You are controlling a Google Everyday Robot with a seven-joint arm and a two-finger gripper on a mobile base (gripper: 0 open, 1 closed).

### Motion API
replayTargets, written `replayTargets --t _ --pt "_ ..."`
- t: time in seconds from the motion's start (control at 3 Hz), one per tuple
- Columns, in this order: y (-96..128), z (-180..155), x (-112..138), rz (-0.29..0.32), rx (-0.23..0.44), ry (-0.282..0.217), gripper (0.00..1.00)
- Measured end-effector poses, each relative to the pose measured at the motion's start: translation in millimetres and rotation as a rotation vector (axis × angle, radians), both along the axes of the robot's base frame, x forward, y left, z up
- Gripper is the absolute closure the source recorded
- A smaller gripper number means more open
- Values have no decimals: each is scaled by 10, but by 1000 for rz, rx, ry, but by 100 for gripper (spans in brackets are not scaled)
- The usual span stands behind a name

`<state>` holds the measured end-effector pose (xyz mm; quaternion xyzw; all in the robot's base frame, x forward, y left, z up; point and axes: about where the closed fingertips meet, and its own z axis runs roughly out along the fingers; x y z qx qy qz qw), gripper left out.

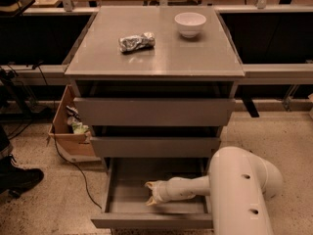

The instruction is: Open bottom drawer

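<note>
The grey cabinet has three drawers. The bottom drawer (151, 221) is pulled out toward me, showing its grey tray inside. Its plain flat front runs along the lower edge of the view. My white arm reaches in from the right, and my gripper (150, 194) is inside the open drawer, low over the tray near its middle, pointing left. The top drawer front (154, 111) and middle drawer front (154, 147) are pushed in further than the bottom one.
On the cabinet top lie a crumpled foil packet (137, 41) and a white bowl (190, 23). A cardboard box (68, 131) with items and a black cable sit on the floor at the left. A dark shoe (17, 177) is at the far left. Benches run behind.
</note>
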<state>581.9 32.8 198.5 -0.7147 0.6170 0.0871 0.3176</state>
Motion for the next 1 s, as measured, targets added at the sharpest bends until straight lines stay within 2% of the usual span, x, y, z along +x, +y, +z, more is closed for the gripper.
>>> replayTargets --t 0.33,0.67,1.0 --pt "-145 163 14 -10 -12 -48 0" --pt "-712 766 168 -99 -83 -159 0" --pt "-1163 1203 153 -174 -129 -226 0"
